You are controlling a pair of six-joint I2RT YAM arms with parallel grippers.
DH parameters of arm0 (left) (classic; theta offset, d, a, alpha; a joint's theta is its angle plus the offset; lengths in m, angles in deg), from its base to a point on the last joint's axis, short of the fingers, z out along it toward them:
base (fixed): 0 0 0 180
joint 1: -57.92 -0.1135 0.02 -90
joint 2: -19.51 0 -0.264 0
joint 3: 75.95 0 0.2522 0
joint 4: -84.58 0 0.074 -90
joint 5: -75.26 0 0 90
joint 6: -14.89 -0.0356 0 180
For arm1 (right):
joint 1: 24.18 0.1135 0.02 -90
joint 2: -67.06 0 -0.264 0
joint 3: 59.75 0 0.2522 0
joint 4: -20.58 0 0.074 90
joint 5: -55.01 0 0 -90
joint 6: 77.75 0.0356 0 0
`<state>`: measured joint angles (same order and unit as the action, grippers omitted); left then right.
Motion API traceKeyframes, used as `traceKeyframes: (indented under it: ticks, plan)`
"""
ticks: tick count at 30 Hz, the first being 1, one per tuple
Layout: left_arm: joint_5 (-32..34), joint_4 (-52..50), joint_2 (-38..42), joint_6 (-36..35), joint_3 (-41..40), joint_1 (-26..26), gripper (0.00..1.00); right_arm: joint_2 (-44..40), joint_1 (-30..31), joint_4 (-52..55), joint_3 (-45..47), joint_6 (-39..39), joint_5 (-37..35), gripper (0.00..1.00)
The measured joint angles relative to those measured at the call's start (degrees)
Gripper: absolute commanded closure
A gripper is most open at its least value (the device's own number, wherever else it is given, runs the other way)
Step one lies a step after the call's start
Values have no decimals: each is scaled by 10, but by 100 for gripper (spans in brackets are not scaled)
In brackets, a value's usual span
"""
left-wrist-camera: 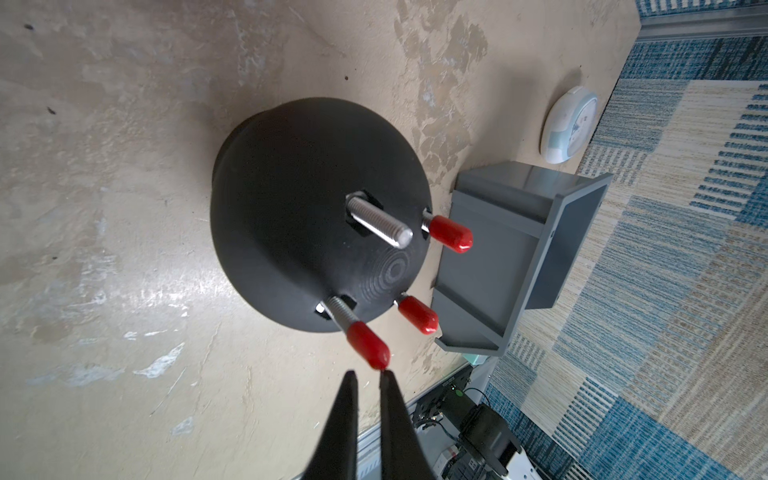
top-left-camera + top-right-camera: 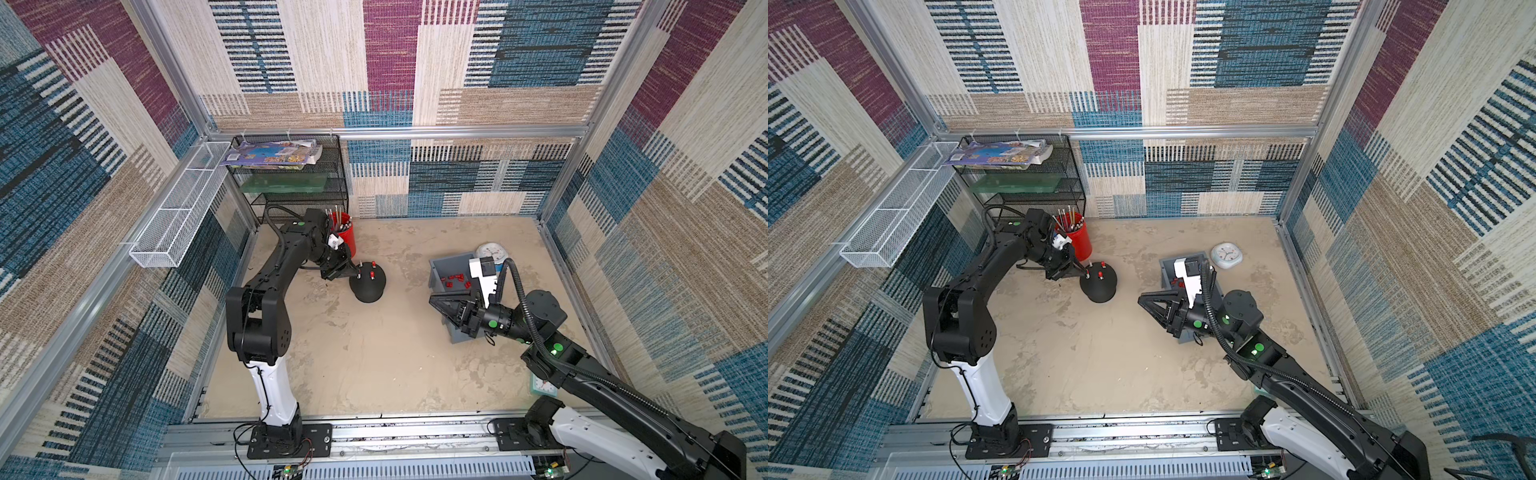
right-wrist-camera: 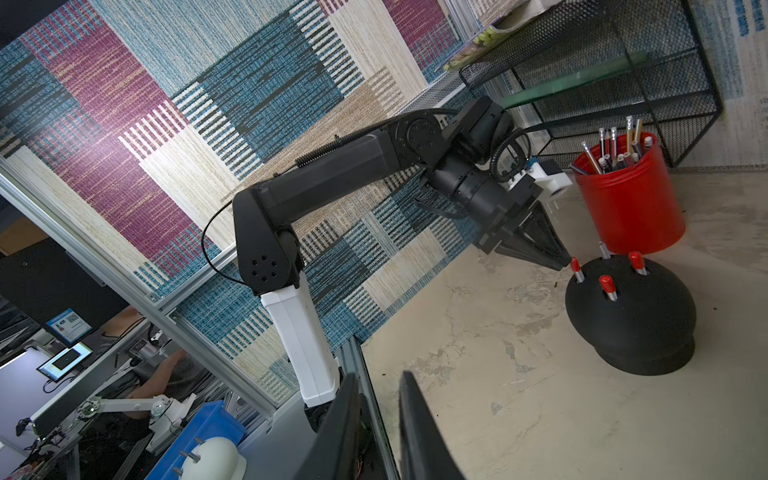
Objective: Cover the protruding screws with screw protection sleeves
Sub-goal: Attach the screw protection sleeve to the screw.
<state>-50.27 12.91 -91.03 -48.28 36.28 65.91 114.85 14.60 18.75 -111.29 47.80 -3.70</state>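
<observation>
A black dome base [image 2: 368,289] [image 1: 291,216] stands on the table and carries the protruding screws. Three of them wear red screw protection sleeves [image 1: 451,235] [image 1: 417,314] [image 1: 368,345]. One screw [image 1: 380,224] [image 3: 603,250] is bare. My left gripper [image 1: 370,372] [image 2: 358,274] is at the dome's left side, open by a narrow gap with nothing between its fingers. One fingertip touches the end of the nearest sleeve. My right gripper [image 3: 378,375] [image 2: 432,301] hovers open and empty beside a grey bin [image 2: 440,266], which holds several loose sleeves [image 2: 455,280].
A red cup [image 2: 347,241] of pencils stands just behind the dome. A black mesh rack [image 2: 291,174] fills the back left corner, with a white wire basket [image 2: 183,208] on the left wall. A round clock [image 2: 490,251] lies behind the bin.
</observation>
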Motion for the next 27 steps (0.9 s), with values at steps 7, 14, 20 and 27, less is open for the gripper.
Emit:
traceKeyframes:
  ticks: [7, 14, 20, 27]
  plan:
    - [-4, 12, 0, 1, 2, 0, 88, 3, 3, 0, 0, -1, -3, 79]
    - [-5, 23, -1, 1, -12, 0, 88, 4, 3, 0, 0, -3, -4, 79]
    - [-4, 33, -2, 1, -20, 0, 88, 3, 3, 0, -1, -7, -4, 79]
    - [-4, 32, 5, 2, -6, -1, 75, 9, 2, 42, -35, -18, -35, 68]
